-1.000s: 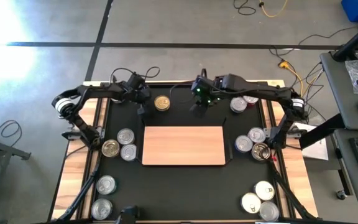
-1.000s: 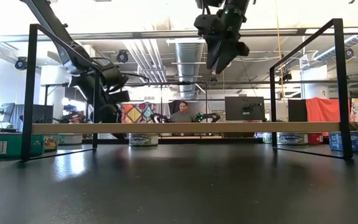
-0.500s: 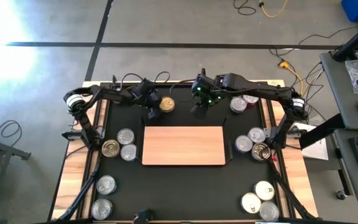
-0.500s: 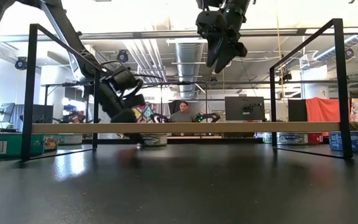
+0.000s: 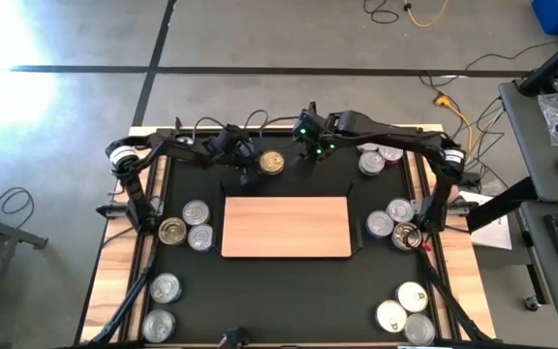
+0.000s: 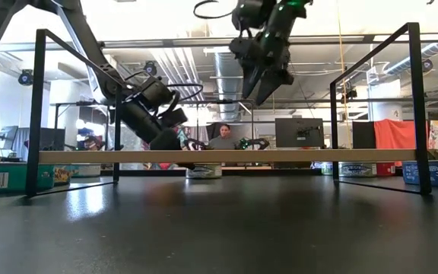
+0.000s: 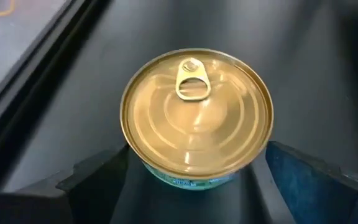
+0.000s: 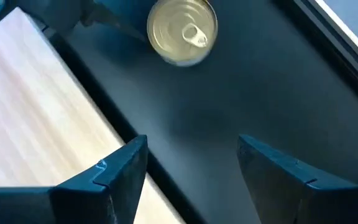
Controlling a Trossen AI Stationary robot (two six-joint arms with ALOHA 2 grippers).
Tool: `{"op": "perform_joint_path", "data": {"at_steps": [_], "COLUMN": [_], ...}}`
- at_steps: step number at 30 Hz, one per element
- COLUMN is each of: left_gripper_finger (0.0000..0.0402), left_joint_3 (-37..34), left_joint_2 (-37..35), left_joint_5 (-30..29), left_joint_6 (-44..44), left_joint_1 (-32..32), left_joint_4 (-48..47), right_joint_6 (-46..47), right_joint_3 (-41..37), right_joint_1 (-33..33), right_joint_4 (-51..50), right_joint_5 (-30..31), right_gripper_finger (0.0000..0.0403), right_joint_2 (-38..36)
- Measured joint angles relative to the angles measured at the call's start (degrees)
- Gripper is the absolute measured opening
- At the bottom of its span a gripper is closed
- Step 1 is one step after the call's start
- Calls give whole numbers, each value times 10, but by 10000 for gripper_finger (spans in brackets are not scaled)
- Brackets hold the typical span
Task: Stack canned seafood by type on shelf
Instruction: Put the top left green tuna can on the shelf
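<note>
Left fingers (image 7: 191, 180) spread astride gold can (image 7: 196, 112); right fingers (image 8: 188, 168) spread, raised beside shelf (image 5: 287, 227)

L arm, dark, six-joint: reaching in from L side along far edge of bench, forearm sloping down, wrist low. L claw (image 5: 258, 167) down near bench surface, two dark fingers (image 7: 98, 177) spread wide, one each side of gold-topped round tin w/ pull-tab (image 7: 196, 113); contact w/ tin sides not clear.

R arm, dark, green lights at wrist: stretched in from R side along far edge, elbow at R, wrist raised high. R claw (image 5: 305, 161) pointing down, well above bench, fingers (image 8: 114, 171) apart, nothing between them.
</note>
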Motion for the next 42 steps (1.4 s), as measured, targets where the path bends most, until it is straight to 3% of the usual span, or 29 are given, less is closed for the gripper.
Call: {"op": "perform_joint_path", "data": {"at_steps": [5,11,20,25,42], "left_gripper_finger": [361,361,361,361,361], "left_joint_3": [0,-1,-35,-47,2], "left_joint_2": [1,1,1,2,21], "left_joint_5": [-7,-28,-76,-78,-41], "left_joint_6": [0,-3,-68,-58,26], "left_joint_1": [-11,-52,-77,-77,-43], "left_joint_4": [2,3,81,108,42], "right_joint_6": [11,25,-17,-15,6], "right_joint_3": [0,1,2,2,1], "right_joint_1": [-2,-8,-14,-18,-29], "right_joint_4": [49,112,145,162,244], "right_joint_5": [15,103,87,76,21], "right_gripper_finger": [261,263,251,261,263], "right_joint_2": [54,120,159,175,209]}}
